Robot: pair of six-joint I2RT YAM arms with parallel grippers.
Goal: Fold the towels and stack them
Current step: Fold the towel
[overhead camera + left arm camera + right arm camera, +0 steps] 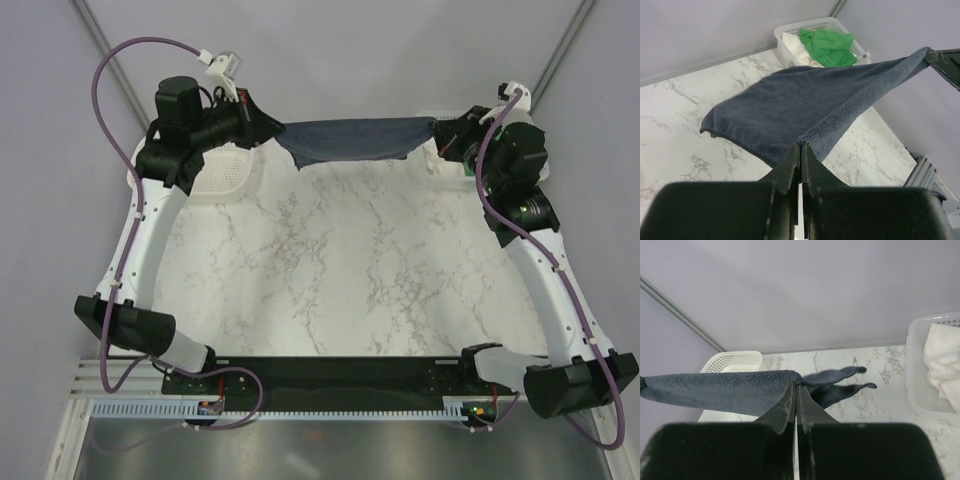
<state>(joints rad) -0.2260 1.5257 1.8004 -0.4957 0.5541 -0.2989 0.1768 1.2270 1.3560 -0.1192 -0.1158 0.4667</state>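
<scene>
The dark navy towel (350, 140) hangs stretched in the air above the far edge of the marble table, held at its two upper corners. My left gripper (276, 130) is shut on its left corner, and the left wrist view (801, 145) shows the jaws pinched on the hem. My right gripper (437, 135) is shut on the right corner, as the right wrist view (796, 384) shows. The green towel (830, 46) and the white towel (792, 44) lie crumpled in a white mesh basket (790, 29) at the far right. The white towel also shows in the right wrist view (942, 360).
A second white mesh basket (225, 175) stands at the far left under my left arm and looks empty in the right wrist view (732, 361). The marble table (340, 260) lies below the towel. Grey walls close the back and sides.
</scene>
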